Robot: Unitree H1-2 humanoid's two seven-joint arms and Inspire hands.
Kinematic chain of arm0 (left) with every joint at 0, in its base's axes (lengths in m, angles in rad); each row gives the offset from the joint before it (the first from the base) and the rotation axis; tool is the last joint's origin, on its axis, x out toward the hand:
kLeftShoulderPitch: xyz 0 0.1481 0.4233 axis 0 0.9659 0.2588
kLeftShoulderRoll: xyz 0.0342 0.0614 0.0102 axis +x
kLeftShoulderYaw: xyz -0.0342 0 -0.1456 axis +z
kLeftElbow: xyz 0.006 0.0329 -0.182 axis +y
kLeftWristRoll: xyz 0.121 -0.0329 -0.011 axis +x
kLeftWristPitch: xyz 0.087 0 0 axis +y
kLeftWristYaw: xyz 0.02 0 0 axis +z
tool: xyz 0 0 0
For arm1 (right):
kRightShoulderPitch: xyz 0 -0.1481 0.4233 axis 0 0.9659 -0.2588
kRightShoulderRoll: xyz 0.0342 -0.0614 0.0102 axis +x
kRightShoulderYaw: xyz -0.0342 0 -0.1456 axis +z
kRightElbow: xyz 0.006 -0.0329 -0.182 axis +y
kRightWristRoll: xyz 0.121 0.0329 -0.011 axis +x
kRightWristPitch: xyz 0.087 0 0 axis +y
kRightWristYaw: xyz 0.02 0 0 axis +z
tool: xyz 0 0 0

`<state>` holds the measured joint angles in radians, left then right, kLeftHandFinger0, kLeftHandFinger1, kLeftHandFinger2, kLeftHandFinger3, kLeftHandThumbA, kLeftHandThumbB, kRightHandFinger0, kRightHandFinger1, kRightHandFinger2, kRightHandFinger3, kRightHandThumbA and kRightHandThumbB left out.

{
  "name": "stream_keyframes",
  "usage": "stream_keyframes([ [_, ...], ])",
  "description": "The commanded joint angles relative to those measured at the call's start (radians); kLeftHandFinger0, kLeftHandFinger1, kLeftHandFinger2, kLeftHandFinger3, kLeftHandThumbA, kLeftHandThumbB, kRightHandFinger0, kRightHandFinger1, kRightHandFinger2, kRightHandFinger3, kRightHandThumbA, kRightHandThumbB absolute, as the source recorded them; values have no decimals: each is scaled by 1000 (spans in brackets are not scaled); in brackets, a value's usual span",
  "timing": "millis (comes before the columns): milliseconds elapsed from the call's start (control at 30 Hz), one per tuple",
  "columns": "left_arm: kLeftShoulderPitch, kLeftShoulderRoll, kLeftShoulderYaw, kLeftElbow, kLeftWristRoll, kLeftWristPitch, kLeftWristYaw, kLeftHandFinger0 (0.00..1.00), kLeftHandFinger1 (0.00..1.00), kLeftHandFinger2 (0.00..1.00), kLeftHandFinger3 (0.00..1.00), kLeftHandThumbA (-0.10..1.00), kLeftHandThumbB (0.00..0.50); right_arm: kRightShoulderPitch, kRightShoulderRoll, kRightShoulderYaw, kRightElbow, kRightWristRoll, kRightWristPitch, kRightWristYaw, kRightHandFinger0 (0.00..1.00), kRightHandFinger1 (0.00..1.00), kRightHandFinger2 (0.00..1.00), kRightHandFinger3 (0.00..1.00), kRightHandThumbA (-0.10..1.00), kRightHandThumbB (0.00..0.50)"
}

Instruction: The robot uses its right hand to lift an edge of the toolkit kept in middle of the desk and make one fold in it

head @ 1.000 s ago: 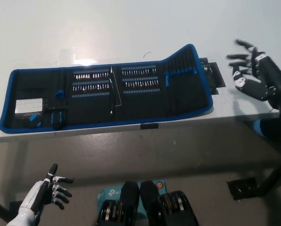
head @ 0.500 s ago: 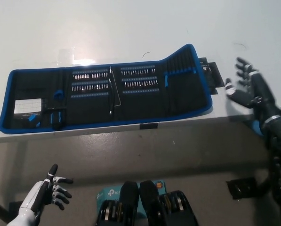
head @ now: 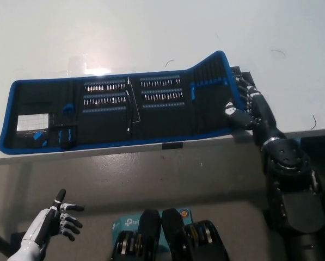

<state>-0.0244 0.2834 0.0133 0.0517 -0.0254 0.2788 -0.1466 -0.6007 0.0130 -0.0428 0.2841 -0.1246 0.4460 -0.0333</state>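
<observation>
Head view: right hand [head: 245, 104] has reached toolkit [head: 124, 109] edge.

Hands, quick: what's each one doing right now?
White left hand: open, holding nothing.
Black right hand: at the black, blue-edged fabric toolkit's right end; grip cannot be told.

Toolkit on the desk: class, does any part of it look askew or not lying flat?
Yes. The toolkit lies open, but its right end rises in a hump instead of lying flat, beside the right hand.

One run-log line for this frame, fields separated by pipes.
black right hand: at right edge of black blue-trimmed fabric toolkit | toolkit: unfolded on white desk | white left hand: open, idle lower left
</observation>
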Motion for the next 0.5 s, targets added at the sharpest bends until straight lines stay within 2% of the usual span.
stream_keyframes([
  [0,-10,14,11,-27,0,-29,-6,346,375,333,538,1000,500,-20,21,5,-17,-21,-30,-62,1000,1000,1000,1000,116,87],
  [133,-14,11,14,-32,-4,-17,-5,340,371,344,548,1000,500,3,38,9,-5,-23,-49,-80,1000,1000,1000,1000,98,85],
  [267,-12,14,15,-32,-13,-25,-15,335,370,350,556,1000,498,18,51,7,-1,-15,-64,-92,977,1000,1000,1000,106,115],
  [333,-28,16,13,-27,-10,-17,-15,337,373,364,559,1000,500,19,58,-5,11,-2,-83,-102,808,1000,1000,1000,86,124],
  [400,-29,17,13,-29,-10,-14,-16,331,370,363,558,1000,494,25,64,-11,12,5,-88,-104,726,903,1000,1000,61,114],
  [433,-29,18,11,-28,-8,-19,-16,324,369,359,556,1000,499,31,72,-24,14,25,-106,-102,630,763,853,1000,23,113],
  [467,-29,17,13,-26,-11,-26,-17,319,364,353,547,1000,500,33,74,-27,19,29,-118,-103,523,593,659,1000,2,109],
])
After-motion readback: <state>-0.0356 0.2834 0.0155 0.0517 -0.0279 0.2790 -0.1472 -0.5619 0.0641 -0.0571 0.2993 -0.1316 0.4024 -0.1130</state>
